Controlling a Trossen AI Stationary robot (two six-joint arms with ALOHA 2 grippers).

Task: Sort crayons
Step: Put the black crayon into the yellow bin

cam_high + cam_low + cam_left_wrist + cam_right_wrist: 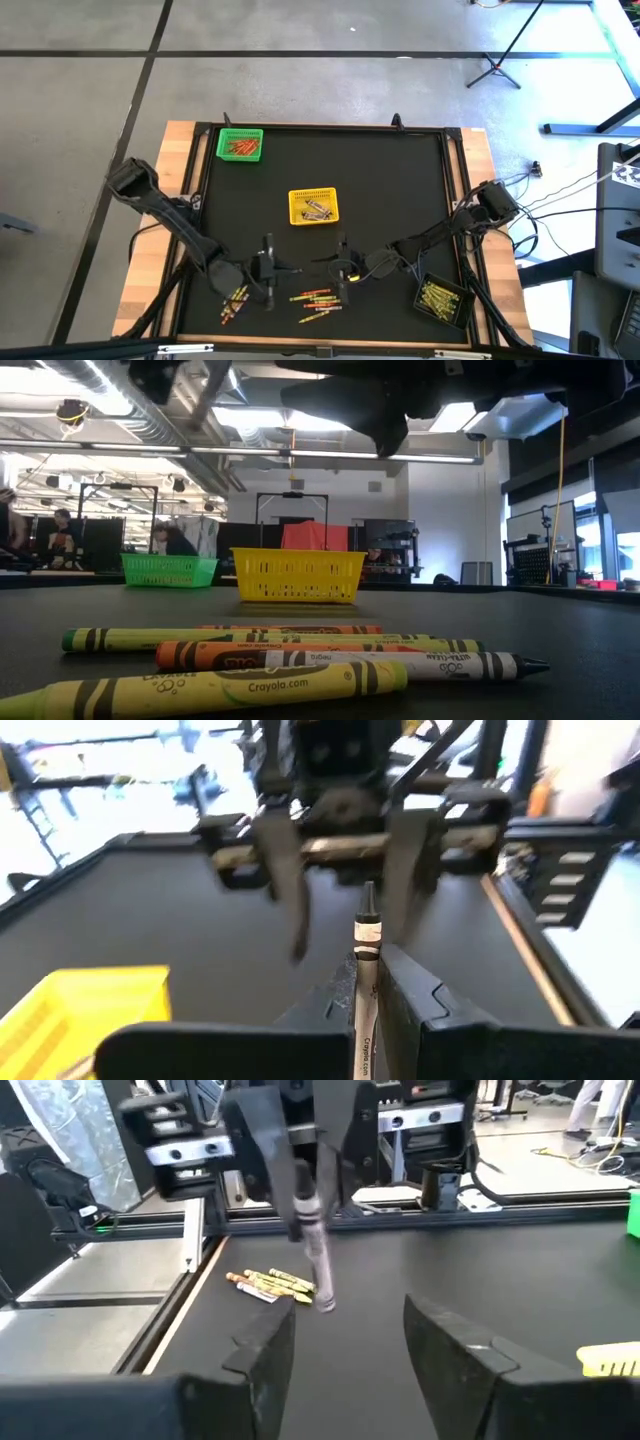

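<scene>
A single pale-wrapped crayon with a dark tip is held clamped between the closed fingers of the left gripper, raised above the black table near its front edge, and it is held upright, tip up, in front of the right gripper, whose fingers are seen spread apart with nothing between them. In the right wrist view the same crayon is seen hanging from the left arm's fingers just ahead of the open jaws, so a hand-over between the two arms appears to be in progress, though no contact with the right fingers can be made out. On the table below and around the grippers, loose crayons are scattered in a main cluster, and a second small bunch lies further toward the left arm's side. Further out, a yellow basket stands at the middle of the table, a green basket holding reddish-orange crayons at the far left corner, and a black basket holding yellowish crayons near the front right. The main risk is judged to lie in the transfer: a long part of the thin stick hangs free below the left fingers, so if the right jaws are closed off-centre or the left grip is released too soon, the crayon could be dropped among the unsorted ones or tilted out of reach. A collision between the two closely facing grippers is also possible.
</scene>
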